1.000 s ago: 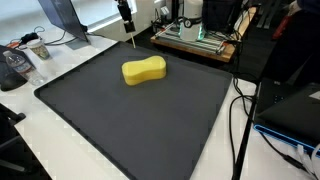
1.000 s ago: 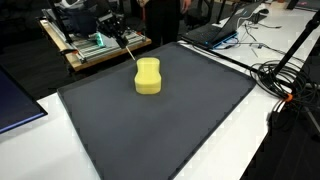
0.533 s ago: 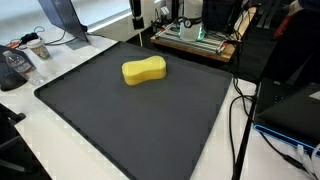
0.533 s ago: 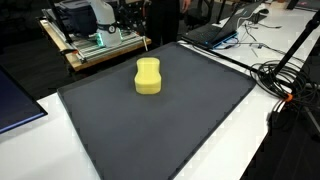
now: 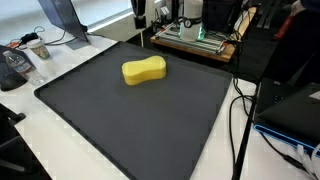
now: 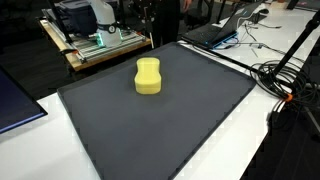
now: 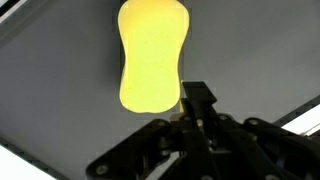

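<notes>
A black mat [image 5: 140,130] fills the middle of both exterior views and lies on a white table [image 5: 50,140]. In an exterior view, a cup [image 5: 38,48] stands at the far left and cables [image 5: 240,115] run down the right. In an exterior view, a wooden board [image 6: 95,52] with a machine sits upper left and a laptop [image 6: 215,30] upper right.

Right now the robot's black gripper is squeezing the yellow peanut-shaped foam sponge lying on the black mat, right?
No: the black gripper hangs clear of the yellow peanut-shaped foam sponge, by the far edge of the black mat; an exterior view shows the gap.
</notes>
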